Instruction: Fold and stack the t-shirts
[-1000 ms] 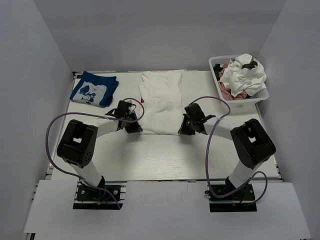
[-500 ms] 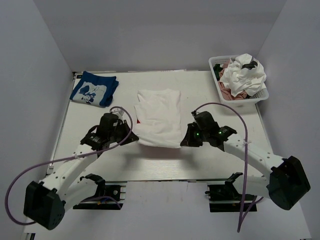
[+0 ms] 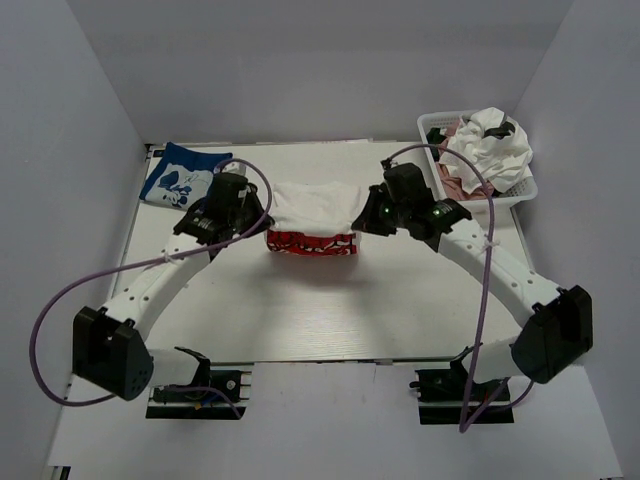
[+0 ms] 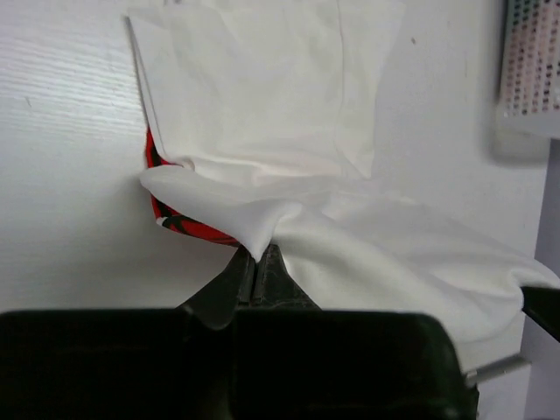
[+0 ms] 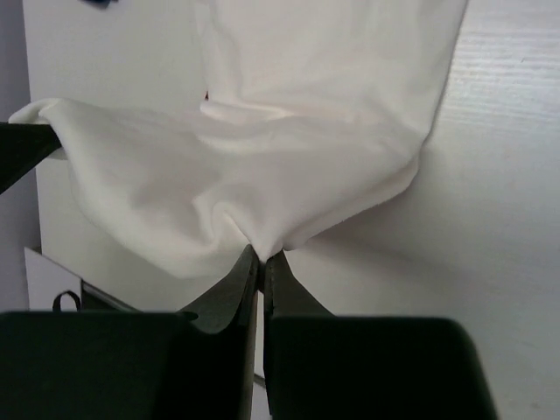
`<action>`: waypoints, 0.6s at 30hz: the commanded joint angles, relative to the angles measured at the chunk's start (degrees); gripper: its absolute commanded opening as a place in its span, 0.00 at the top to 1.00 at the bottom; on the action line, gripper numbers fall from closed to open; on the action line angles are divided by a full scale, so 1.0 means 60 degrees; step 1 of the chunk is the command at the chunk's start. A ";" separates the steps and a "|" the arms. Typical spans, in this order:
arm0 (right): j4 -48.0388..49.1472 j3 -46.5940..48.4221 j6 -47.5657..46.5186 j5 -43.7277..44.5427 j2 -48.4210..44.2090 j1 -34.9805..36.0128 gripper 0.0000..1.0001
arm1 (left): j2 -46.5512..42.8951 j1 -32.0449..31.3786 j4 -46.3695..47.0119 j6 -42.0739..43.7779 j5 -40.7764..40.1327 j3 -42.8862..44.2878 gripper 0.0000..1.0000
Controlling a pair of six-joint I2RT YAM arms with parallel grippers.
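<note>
Left jaws and right jaws each pinch a corner of the white t-shirt point(image 3: 312, 202), mid-fold at centre frame above the table point(image 3: 300, 300); thin pinches, so a corner may slip; uneven pulling would skew the fold.

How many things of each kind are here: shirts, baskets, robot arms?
T-shirts outside the basket: 2, the white t-shirt and the blue t-shirt.
Baskets: 1, its heaped clothes too tangled to count.
Robot arms: 2, left gripper and right gripper both pinching the white t-shirt.
Total: 5.
</note>
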 commanded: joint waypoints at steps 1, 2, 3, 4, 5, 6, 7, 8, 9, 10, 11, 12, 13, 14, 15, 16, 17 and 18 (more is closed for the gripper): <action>-0.0208 0.1125 -0.0262 0.0885 0.0936 -0.0408 1.00 | 0.0792 0.0160 0.0350 0.0183 -0.1016 0.1171 1.00; -0.0296 0.1490 -0.0364 0.0903 0.1116 -0.0497 1.00 | 0.1044 0.0262 0.0438 0.0183 -0.1016 0.1392 1.00; -0.0311 0.1798 -0.0452 0.0715 0.1669 -0.0744 1.00 | 0.1322 0.0379 0.0526 0.0313 -0.1016 0.1858 1.00; -0.0297 0.1960 -0.0496 0.0713 0.1877 -0.0848 1.00 | 0.1615 0.0380 0.0526 0.0431 -0.1016 0.2138 1.00; -0.0253 0.2267 -0.0584 0.0394 0.2082 -0.0922 1.00 | 0.2270 0.0496 0.0526 0.0432 -0.1016 0.2402 1.00; -0.0383 0.2676 -0.0628 0.0173 0.2766 -0.1169 1.00 | 0.2596 0.0642 0.0425 0.0533 -0.0929 0.2941 1.00; -0.0414 0.3115 -0.0643 0.0113 0.3019 -0.1302 1.00 | 0.2904 0.0644 0.0424 0.0534 -0.0928 0.3179 1.00; -0.0399 0.3293 -0.0730 0.0083 0.3225 -0.1376 1.00 | 0.3516 0.0774 0.0424 0.0534 -0.0928 0.3370 1.00; -0.0370 0.3875 -0.0745 -0.0062 0.3618 -0.1667 1.00 | 0.3812 0.0935 0.0424 0.0534 -0.0928 0.3575 1.00; -0.0355 0.4099 -0.0804 -0.0151 0.4072 -0.1757 1.00 | 0.4134 0.1024 0.0525 0.0534 -0.0928 0.4041 1.00; -0.0399 0.4362 -0.0877 -0.0224 0.4570 -0.1946 1.00 | 0.4456 0.1025 0.0526 0.0534 -0.1030 0.4321 1.00; -0.0472 0.4567 -0.1037 -0.0341 0.4821 -0.2093 1.00 | 0.4778 0.1155 0.0628 0.0621 -0.1133 0.4614 1.00; -0.0617 0.5324 -0.1082 -0.0371 0.5070 -0.2225 1.00 | 0.5391 0.1243 0.0789 0.0622 -0.1134 0.5052 1.00; -0.0662 0.5563 -0.1169 -0.0357 0.5812 -0.2313 1.00 | 0.5701 0.1244 0.0993 0.0782 -0.0974 0.5259 1.00; -0.0706 0.6044 -0.1214 -0.0487 0.6052 -0.2445 1.00 | 0.5995 0.1244 0.1575 0.0928 -0.0595 0.5580 1.00; -0.0750 0.6513 -0.1171 -0.0503 0.6301 -0.2591 1.00 | 0.6607 0.1331 0.1799 0.1075 -0.0592 0.5757 1.00; -0.0823 0.7011 -0.1141 -0.0532 0.7043 -0.2665 1.00 | 0.6917 0.1332 0.2047 0.1207 -0.0432 0.5948 1.00; -0.0810 0.7233 -0.1156 -0.0619 0.7268 -0.2738 1.00 | 0.7268 0.1332 0.2282 0.1208 -0.0430 0.6399 1.00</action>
